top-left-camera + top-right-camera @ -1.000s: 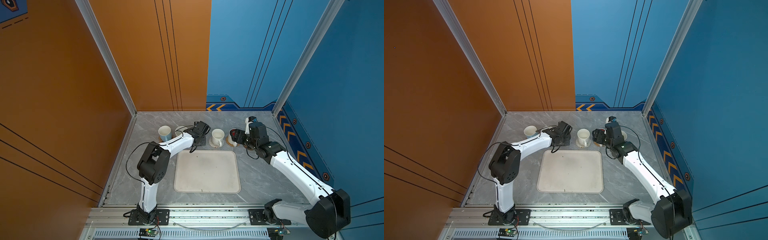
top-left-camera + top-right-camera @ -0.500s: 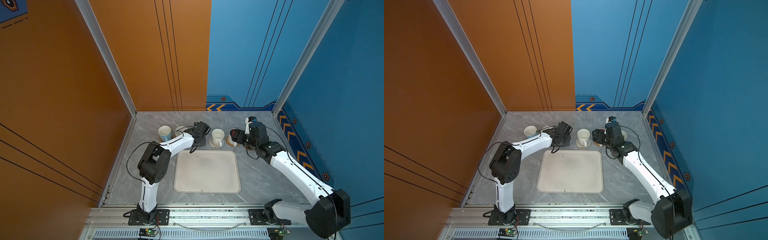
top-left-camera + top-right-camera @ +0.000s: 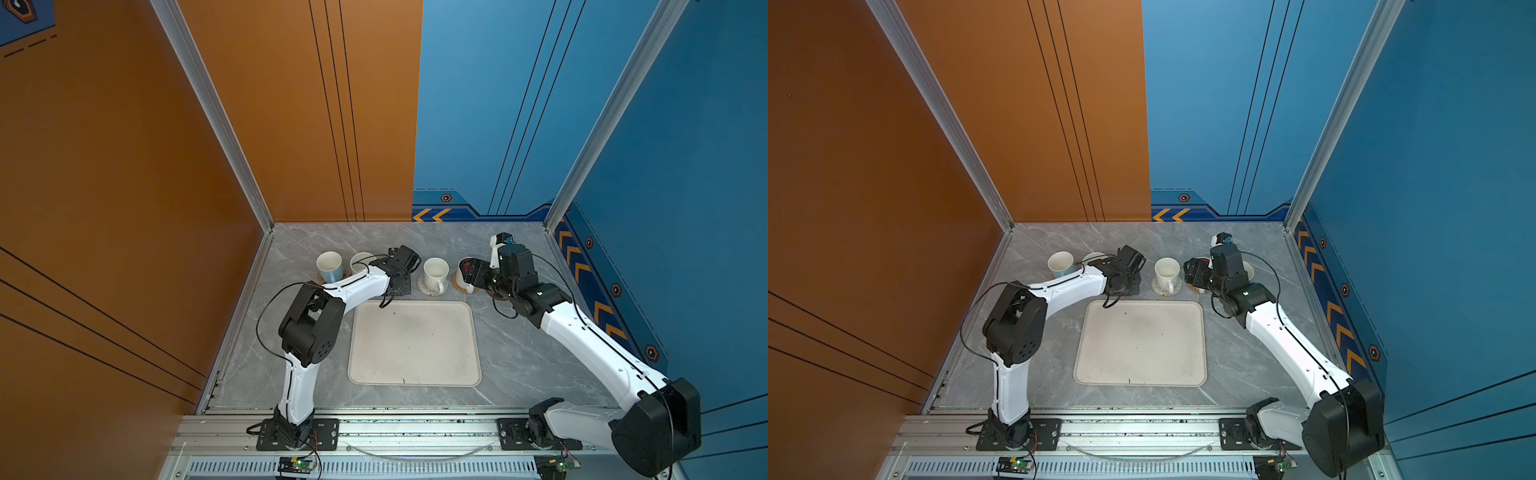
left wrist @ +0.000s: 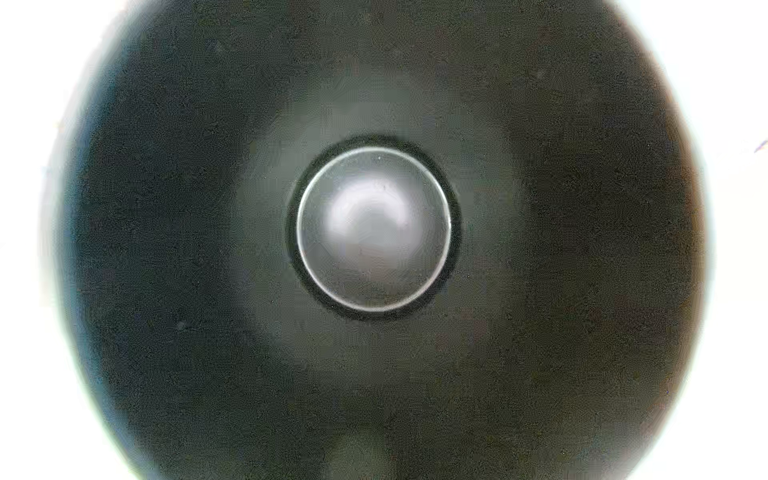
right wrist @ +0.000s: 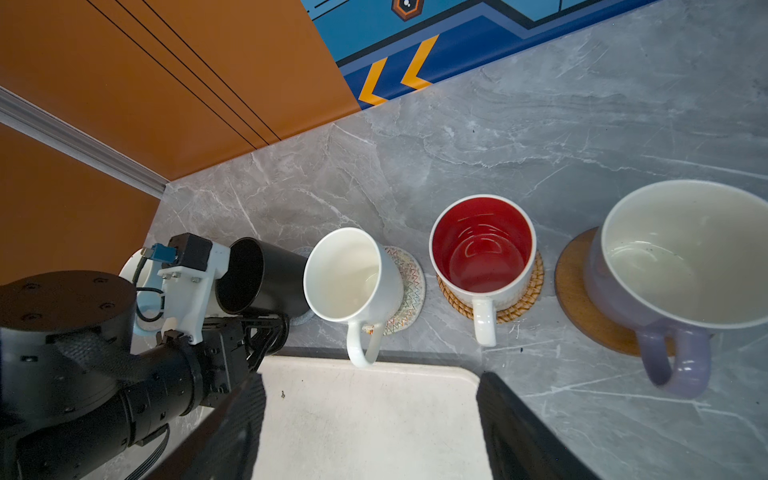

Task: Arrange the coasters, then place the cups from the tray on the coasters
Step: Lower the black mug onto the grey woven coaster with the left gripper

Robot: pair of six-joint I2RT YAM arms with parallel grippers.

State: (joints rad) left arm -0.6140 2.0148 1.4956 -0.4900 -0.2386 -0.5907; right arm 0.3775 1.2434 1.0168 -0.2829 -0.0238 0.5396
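The cream tray [image 3: 415, 345] lies bare. Behind it the cups stand in a row. The light blue cup [image 3: 329, 267] and a white cup [image 3: 360, 262] are on the left. A cream-white cup [image 5: 349, 278] sits on a woven white coaster [image 5: 409, 286]. The red-inside cup [image 5: 482, 249] is on a golden rattan coaster [image 5: 528, 295], and the lavender cup [image 5: 681, 266] on a brown wooden disc [image 5: 577, 299]. My left gripper [image 5: 266, 332] is shut on the black cup [image 5: 262, 276], tilted over a grey-blue coaster [image 5: 301, 320]. My right gripper [image 5: 374, 432] hangs open and empty near the red-inside cup.
The orange wall and an aluminium corner post [image 3: 232, 137] stand close behind the left end of the cup row. The blue wall [image 3: 623, 291] runs along the right arm. Grey marble table [image 3: 519, 353] surrounds the tray.
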